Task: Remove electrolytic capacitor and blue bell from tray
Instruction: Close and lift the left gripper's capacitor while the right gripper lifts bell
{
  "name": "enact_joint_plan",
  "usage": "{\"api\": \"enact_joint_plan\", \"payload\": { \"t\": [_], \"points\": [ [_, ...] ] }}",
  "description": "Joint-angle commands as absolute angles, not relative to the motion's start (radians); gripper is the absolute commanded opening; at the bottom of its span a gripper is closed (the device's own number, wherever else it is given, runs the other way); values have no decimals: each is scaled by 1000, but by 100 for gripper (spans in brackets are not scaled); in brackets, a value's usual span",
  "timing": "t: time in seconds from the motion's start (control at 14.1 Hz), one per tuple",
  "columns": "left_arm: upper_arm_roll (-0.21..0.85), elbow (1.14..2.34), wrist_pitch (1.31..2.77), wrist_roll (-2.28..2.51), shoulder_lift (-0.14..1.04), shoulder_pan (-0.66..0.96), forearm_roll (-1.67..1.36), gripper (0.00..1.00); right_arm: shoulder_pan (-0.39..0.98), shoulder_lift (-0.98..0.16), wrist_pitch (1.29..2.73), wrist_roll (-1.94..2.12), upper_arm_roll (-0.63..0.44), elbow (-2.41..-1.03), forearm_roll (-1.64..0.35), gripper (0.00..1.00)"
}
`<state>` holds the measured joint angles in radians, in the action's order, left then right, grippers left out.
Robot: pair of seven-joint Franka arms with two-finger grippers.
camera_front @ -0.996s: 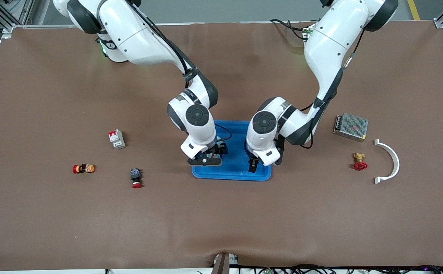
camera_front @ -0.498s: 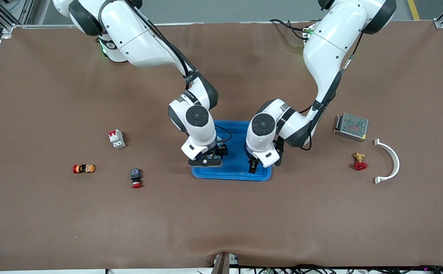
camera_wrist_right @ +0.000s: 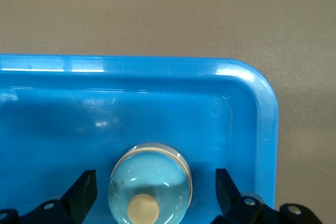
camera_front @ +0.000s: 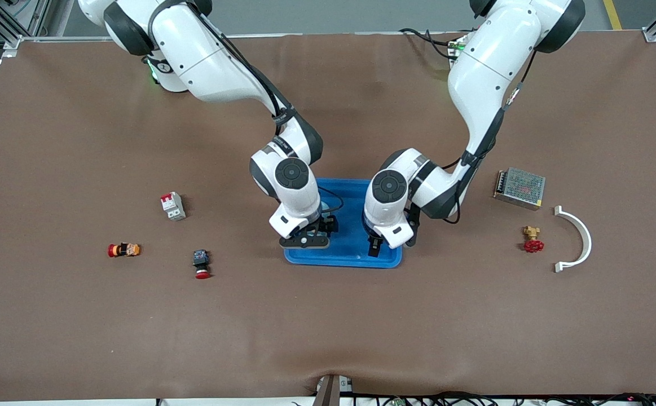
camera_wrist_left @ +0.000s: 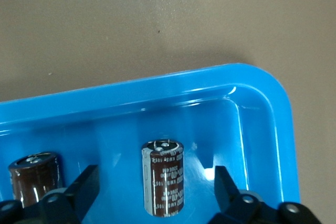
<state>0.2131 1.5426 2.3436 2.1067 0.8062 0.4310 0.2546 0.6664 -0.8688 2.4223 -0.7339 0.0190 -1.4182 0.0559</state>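
A brown capacitor (camera_wrist_left: 163,178) lies in the blue tray (camera_wrist_left: 262,98), between the spread fingers of my left gripper (camera_wrist_left: 156,195) and touching neither. A second brown cylinder (camera_wrist_left: 34,178) like it stands beside it in the tray. A shiny domed bell (camera_wrist_right: 149,184) sits in the tray near a corner (camera_wrist_right: 252,85), between the spread fingers of my right gripper (camera_wrist_right: 155,195). In the front view both grippers hang over the tray (camera_front: 350,225), the right one (camera_front: 304,242) at the right arm's end, the left one (camera_front: 374,248) at the left arm's end. The arms hide both parts there.
Toward the right arm's end lie a red-and-white breaker (camera_front: 172,206), a small red-and-yellow part (camera_front: 123,250) and a red push button (camera_front: 201,264). Toward the left arm's end lie a metal mesh box (camera_front: 519,188), a brass valve (camera_front: 532,239) and a white curved bracket (camera_front: 579,239).
Both arms have shifted very slightly. The grippers stay over the tray.
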Motion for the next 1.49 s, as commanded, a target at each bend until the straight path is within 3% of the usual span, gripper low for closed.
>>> {"api": "enact_joint_plan", "payload": {
  "t": [0.0,0.07,0.14,0.21,0.78,1.07,1.42],
  "points": [
    [207,1520,2345,2108,818,437,281,72,678,-894,2431,-761,9,-1385,78,100],
    [207,1520,2345,2120,818,440,278,55,678,-896,2431,-761,9,-1385,78,100],
    [207,1520,2344,2117,816,440,276,14,678,-896,2431,-761,9,-1385,78,100],
    [209,1520,2344,2108,813,440,282,0,678,-896,2430,-761,9,-1385,78,100],
    [209,1519,2338,2010,801,446,282,0,690,-896,2430,-759,9,-1393,80,100],
    [213,1500,2275,1893,766,428,276,0,690,-896,2430,-759,9,-1394,78,71],
    [218,1439,2094,1692,749,423,267,0,689,-896,2430,-759,9,-1393,77,51]
  ]
}}
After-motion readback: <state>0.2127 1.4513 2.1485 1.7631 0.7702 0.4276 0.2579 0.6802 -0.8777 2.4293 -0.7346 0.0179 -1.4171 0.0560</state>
